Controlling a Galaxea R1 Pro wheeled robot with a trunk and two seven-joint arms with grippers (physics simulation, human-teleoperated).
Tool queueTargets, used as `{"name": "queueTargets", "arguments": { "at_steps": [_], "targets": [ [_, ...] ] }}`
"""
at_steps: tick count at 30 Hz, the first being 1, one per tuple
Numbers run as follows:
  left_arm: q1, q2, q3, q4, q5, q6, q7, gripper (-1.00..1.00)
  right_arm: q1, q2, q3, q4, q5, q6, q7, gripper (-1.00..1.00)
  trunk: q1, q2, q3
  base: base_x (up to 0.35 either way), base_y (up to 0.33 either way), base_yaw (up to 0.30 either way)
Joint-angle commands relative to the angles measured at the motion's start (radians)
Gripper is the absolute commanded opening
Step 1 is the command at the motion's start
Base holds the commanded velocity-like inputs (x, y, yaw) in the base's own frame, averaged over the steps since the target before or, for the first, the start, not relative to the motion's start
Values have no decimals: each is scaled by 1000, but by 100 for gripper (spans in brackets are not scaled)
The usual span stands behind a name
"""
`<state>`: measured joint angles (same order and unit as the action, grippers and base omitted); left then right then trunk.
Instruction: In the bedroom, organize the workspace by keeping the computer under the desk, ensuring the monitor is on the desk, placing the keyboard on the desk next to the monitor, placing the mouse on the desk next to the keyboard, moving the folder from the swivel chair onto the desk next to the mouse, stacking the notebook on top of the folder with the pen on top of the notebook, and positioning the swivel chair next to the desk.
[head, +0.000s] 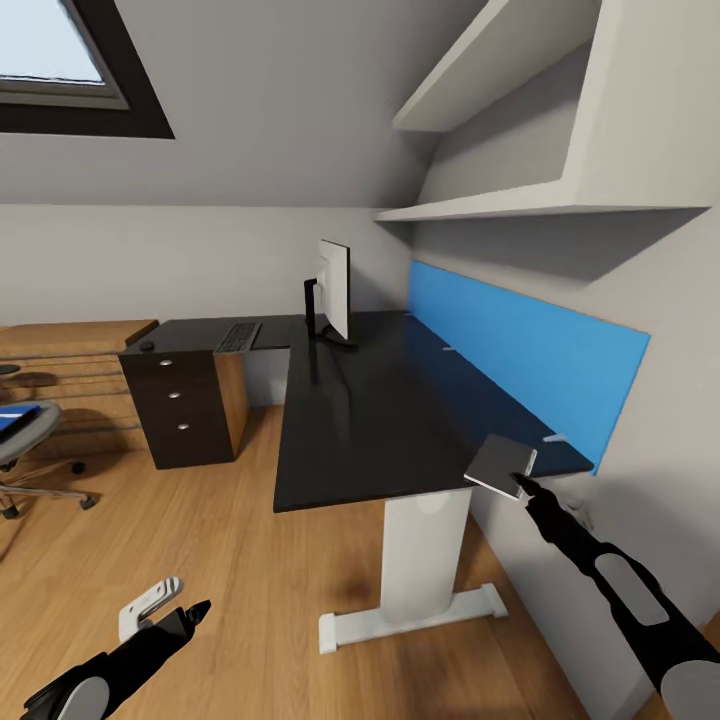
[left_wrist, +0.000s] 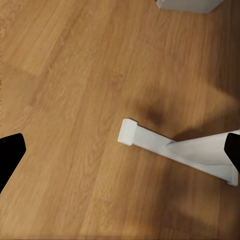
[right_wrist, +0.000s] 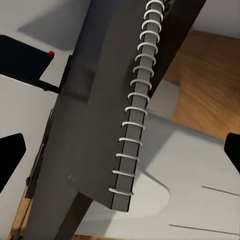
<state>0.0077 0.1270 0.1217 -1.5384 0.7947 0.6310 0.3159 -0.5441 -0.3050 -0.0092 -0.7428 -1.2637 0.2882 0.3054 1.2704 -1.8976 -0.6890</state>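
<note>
- Your left hand (head: 190, 612) hangs low over the wood floor (head: 230, 570), well apart from the bench (head: 370, 420). Its two fingers are spread wide in the left wrist view, and nothing is between them. It looks like it is just waiting out of the way.
- Your right hand (head: 522, 484) reaches up to the near end of the bench. It is open over the notebook (head: 500, 464) and does not grip it. The right wrist view looks along the grey cover and the white wire rings, with the black fingertips far out at the sides.
- The notebook sits at the near corner of the bench, tipped a bit, just beside the blue back panel (head: 530, 350). I think it rests there without you holding it.
- Farther along the bench stands the monitor (head: 334, 288), side-on to you.
- Past the monitor, the keyboard (head: 238, 336) lies flat on the far wing of the bench, above the black drawers (head: 180, 410).
- The swivel chair (head: 25, 440) stands well apart from the bench, with the blue folder (head: 15, 418) on its seat. The notebook has to go on top of the folder, so the folder may need moving first.
</note>
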Motion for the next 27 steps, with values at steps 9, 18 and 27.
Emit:
{"name": "queueTargets", "arguments": {
  "at_steps": [9, 18, 27],
  "targets": [
    [0, 0, 0, 0, 11, 2, 8, 100, 0, 26, 1, 0, -5, 2, 1, 100, 0, 0, -1, 0, 0, 0],
    [0, 0, -1, 0, 10, 2, 8, 100, 0, 29, 3, 0, -6, 3, -1, 100, 0, 0, -1, 0, 0, 0],
    [0, -1, -1, 0, 9, 1, 8, 100, 0, 32, 3, 0, -6, 3, -3, 100, 0, 0, -1, 27, 0, 0]
  ]
}}
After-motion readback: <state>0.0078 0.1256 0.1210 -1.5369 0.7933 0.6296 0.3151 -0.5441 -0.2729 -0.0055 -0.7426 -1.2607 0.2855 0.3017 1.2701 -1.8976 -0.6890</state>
